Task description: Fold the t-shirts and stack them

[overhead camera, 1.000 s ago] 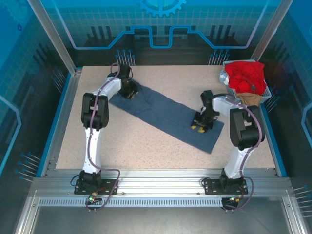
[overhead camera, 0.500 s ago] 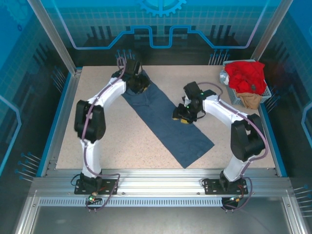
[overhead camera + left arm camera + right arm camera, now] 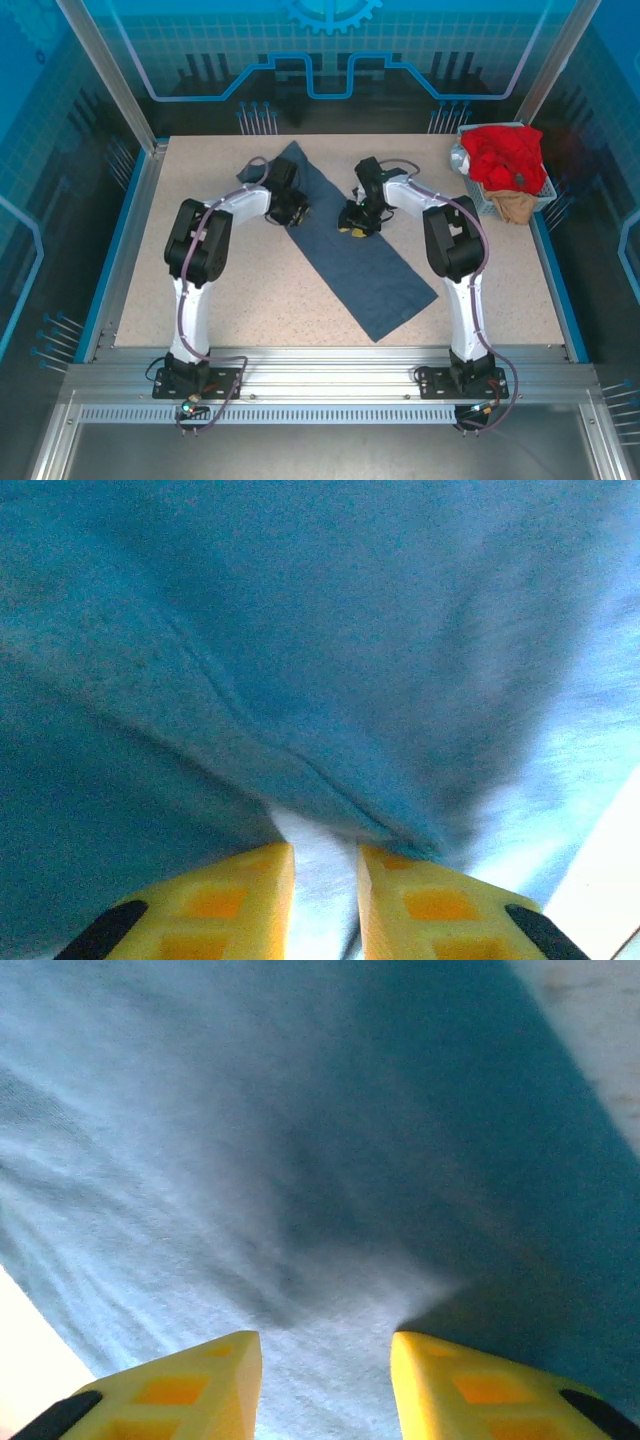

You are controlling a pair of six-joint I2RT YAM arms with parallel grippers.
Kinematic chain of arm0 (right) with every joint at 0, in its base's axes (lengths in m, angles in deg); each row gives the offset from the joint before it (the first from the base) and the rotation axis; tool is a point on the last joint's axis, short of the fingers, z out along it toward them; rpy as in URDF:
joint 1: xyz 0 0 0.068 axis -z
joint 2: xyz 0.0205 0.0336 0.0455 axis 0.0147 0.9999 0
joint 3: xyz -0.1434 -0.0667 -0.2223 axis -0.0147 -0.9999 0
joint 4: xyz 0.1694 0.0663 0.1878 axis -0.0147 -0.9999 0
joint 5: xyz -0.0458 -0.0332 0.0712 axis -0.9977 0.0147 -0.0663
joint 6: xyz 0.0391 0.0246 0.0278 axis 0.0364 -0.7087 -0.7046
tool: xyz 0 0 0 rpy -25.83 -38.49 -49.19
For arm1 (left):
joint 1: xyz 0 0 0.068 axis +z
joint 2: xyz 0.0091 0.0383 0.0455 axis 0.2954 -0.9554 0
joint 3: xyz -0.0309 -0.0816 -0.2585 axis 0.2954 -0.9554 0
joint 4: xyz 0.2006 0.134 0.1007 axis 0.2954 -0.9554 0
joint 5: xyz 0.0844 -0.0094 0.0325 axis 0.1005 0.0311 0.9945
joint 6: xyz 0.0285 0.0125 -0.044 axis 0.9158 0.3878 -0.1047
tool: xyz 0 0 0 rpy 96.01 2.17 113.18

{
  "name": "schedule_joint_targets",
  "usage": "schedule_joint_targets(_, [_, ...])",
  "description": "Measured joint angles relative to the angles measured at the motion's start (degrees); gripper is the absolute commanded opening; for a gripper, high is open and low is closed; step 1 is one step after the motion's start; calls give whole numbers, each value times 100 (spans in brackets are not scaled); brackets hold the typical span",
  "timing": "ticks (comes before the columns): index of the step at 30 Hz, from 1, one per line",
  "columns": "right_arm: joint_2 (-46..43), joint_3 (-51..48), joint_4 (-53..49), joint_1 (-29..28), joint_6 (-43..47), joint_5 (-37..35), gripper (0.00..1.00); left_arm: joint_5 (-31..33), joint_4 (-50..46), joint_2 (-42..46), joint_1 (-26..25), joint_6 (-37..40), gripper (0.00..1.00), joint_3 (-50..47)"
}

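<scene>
1. On the speckled counter, top view: the slate-blue t-shirt lies flat as a long diagonal strip, far-left to near-right, folded narrow w/ straight edges.
2. Same view: left gripper sits at the strip's left edge and right gripper at its right edge, opp. each other near the far end. Jaws are too small to read from here.
3. Far-right corner: wire basket w/ the red t-shirt heaped crumpled on top. The tan t-shirt hangs over its near side.
4. Left wrist view adds detail: yellow fingers are almost together. The jaws are open over the blue cloth with a narrow gap, and a seam-like ridge runs diagonally into it.
5. Right wrist view: yellow fingers are set wider apart, but cloth fills the gap and fine creases fan out from it, with the jaws open over the shirt. Pale counter shows at two corners.
6. Materials: the cloth is soft, matte, slightly fuzzy knit. The fingers are hard moulded plastic, wedge-shaped, w/ recessed squares and black patches.
</scene>
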Motion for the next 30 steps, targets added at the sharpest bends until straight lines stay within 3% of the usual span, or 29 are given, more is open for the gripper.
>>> schedule_joint_targets(9, [-457,-866,501,555,-916,328,41,-258,-586,-1672,-63,557,26,2616])
schedule_joint_targets(14, [-905,-1620,975,527,-1674,321,42,-627,-763,-2411,-181,693,26,3834])
schedule_joint_targets(19, [-953,-1663,1117,422,-2428,302,44,-925,-800,-2955,-258,758,27,4697])
schedule_joint_targets(26, [-1029,-1495,774,282,-2535,-114,54,-1012,-778,-2758,-205,1165,44,4529])
schedule_joint_targets(30, [-1759,-1777,485,284,-2124,-527,57,-831,-835,-1565,-210,1539,46,3067])
